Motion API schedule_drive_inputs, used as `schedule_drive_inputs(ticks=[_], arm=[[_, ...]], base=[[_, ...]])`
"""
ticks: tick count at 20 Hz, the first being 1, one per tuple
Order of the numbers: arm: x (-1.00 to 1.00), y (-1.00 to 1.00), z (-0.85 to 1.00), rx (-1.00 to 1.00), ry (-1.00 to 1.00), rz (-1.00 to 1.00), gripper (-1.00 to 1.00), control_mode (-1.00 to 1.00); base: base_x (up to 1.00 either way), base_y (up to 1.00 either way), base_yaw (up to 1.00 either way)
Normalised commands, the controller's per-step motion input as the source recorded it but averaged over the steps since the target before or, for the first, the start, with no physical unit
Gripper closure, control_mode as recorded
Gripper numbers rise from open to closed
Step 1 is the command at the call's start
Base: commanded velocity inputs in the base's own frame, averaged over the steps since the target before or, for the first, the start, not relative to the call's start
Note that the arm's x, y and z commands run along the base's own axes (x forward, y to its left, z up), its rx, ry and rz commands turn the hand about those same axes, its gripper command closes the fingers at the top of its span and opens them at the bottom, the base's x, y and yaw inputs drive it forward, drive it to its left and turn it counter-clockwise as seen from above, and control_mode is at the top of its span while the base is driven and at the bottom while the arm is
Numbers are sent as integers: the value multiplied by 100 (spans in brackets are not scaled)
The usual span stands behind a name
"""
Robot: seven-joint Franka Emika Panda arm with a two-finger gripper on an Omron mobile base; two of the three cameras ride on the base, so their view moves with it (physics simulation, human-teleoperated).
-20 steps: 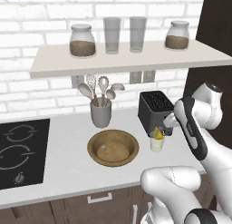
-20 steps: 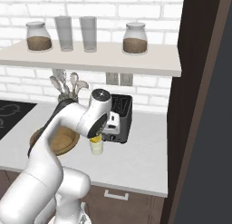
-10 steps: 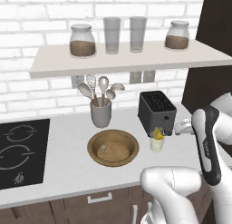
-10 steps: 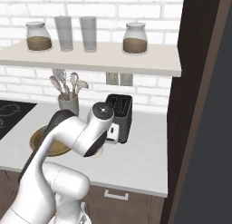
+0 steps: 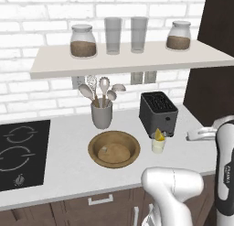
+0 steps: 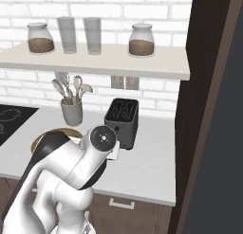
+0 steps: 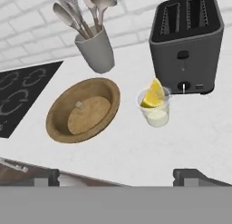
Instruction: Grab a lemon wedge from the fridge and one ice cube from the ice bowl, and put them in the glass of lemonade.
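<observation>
The glass of lemonade stands in front of the toaster, and the lemon wedge rests in its top, tilted against the rim. Both also show in the left base view: glass of lemonade, lemon wedge. Left of the glass sits the brown ice bowl with one small ice cube on its floor. My gripper hovers back from the counter's front edge, open and holding nothing. The fridge rises as a dark grey front at the far right.
A black toaster stands behind the glass, and a grey utensil cup with spoons stands behind the bowl. A cooktop lies at the left. The shelf above carries two jars and two tall glasses.
My arm has swung away from the toaster and the glass, down and to the right towards the counter's front. The gripper has stayed open. Wedge, glass and bowl have not moved.
</observation>
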Motion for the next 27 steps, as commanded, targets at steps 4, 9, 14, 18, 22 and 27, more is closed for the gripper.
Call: schedule_drive_inputs(ticks=[4,9,14,18,22,27], arm=[[-21,75,48,0,-11,0,-100,-100],[-15,96,46,0,-10,0,-100,-100],[-11,90,29,0,-7,0,-100,-100],[-1,41,5,-1,0,-9,-100,-100],[0,33,0,-4,0,-15,-100,-100],[0,9,0,-2,0,-15,-100,-100]], base=[[0,0,0],[0,0,0],[0,0,0],[0,0,0],[0,0,0],[0,0,0]])
